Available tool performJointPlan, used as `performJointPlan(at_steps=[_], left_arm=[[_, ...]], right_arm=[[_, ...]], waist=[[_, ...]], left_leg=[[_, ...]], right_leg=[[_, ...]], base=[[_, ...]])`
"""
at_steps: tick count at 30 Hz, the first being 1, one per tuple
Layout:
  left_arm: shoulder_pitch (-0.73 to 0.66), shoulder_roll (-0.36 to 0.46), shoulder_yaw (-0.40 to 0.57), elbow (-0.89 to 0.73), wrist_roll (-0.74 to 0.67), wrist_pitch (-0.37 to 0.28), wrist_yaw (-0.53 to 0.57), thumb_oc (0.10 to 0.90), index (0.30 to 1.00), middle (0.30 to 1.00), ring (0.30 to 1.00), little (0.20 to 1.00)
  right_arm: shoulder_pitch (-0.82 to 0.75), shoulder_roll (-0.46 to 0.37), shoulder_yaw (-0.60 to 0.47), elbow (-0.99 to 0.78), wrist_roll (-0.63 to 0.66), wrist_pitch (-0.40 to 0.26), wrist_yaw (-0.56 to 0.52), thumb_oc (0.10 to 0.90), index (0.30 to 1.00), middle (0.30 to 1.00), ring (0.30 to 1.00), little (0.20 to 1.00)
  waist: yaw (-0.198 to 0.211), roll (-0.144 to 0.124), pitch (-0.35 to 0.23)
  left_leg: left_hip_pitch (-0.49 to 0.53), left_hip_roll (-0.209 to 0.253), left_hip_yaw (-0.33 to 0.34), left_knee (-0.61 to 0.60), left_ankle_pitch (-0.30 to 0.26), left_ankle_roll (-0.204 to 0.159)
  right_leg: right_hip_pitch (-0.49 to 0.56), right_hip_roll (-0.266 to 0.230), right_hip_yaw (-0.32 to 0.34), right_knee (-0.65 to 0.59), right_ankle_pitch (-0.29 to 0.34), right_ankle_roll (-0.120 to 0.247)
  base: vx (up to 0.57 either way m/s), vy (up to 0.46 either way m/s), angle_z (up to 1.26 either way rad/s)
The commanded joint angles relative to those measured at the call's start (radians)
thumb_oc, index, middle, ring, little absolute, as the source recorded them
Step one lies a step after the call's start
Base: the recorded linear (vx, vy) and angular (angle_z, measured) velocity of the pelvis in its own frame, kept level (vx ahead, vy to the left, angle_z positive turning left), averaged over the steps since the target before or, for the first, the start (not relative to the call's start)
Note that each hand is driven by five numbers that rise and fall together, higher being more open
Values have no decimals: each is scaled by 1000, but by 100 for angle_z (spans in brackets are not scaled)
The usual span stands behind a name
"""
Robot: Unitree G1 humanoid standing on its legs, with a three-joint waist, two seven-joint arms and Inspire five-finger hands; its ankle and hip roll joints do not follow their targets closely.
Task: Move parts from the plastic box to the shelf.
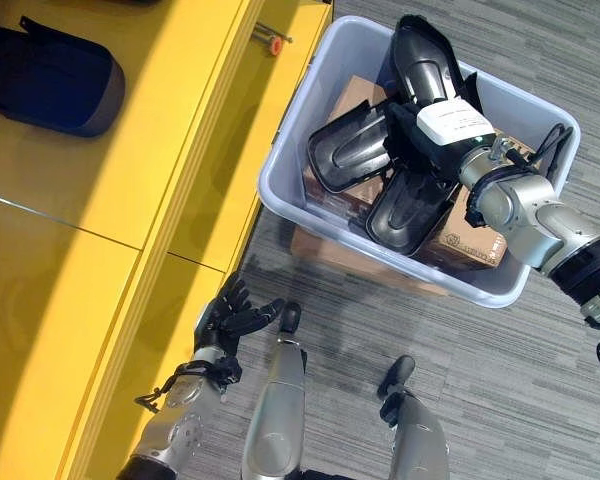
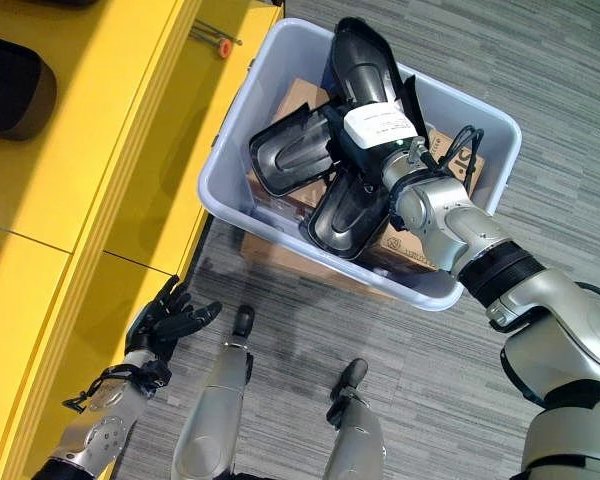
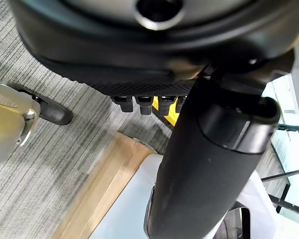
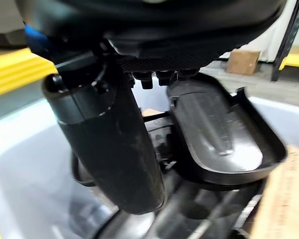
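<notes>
Black moulded parts (image 1: 346, 150) lie piled in the pale plastic box (image 1: 310, 85) beside the yellow shelf (image 1: 100, 200). Right hand (image 2: 355, 150) reaches in among them, fingers buried; grip cannot be told. Left hand (image 1: 230, 315) hovers by the shelf edge, fingers loosely spread, holding nothing.

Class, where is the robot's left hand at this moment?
In the left eye view, the left hand hangs open at lower left over the grey carpet, beside the yellow shelf and below the plastic box.
</notes>
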Motion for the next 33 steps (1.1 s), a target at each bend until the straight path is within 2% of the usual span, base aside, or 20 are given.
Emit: performJointPlan(at_steps=[1, 6, 8, 11, 20, 33], left_arm=[[5, -7, 2, -72, 0, -83, -8, 900, 1000, 1000, 1000, 1000], [7, -7, 3, -67, -1, -85, -14, 900, 1000, 1000, 1000, 1000], [9, 1, -1, -71, 3, -85, -19, 900, 1000, 1000, 1000, 1000], [4, 4, -4, -65, 7, -83, -20, 900, 1000, 1000, 1000, 1000], [1, 10, -7, -63, 9, -89, -22, 900, 1000, 1000, 1000, 1000], [-5, 18, -16, -73, -6, -97, -6, 900, 1000, 1000, 1000, 1000]], right_arm=[[-106, -110, -45, -51, -101, 6, -86, 900, 1000, 1000, 1000, 1000], [-95, -131, -46, -47, -145, 8, -88, 900, 1000, 1000, 1000, 1000], [-115, -148, -7, -27, -207, 5, -110, 900, 1000, 1000, 1000, 1000], [-131, -152, 5, -11, -232, 12, -112, 900, 1000, 1000, 1000, 1000], [-162, -163, 32, 33, -219, 16, -128, 900, 1000, 1000, 1000, 1000], [-212, -133, 96, 92, -204, 16, -139, 900, 1000, 1000, 1000, 1000]], waist=[[-10, 1, -12], [-17, 2, -8], [-19, 3, -6], [-24, 3, -6], [-22, 6, -5], [-10, 14, -5]], left_leg=[[10, -9, -33, -42, -37, 35], [4, -9, -29, -36, -38, 37], [1, -10, -27, -35, -38, 37], [3, -10, -25, -40, -35, 37], [-12, -10, -28, -42, -31, 34], [-65, -9, -38, -27, -28, 34]], right_leg=[[18, -22, 8, 104, -149, -9], [5, -22, 19, 105, -146, -10], [0, -23, 22, 106, -145, -9], [0, -22, 23, 106, -145, -9], [-12, -20, 19, 115, -153, -11], [-64, -18, 11, 153, -166, -12]], base=[[0, 0, 0], [-3, 2, -2], [-2, 2, -9], [2, -1, -2], [0, 0, 0], [3, -2, 1]])
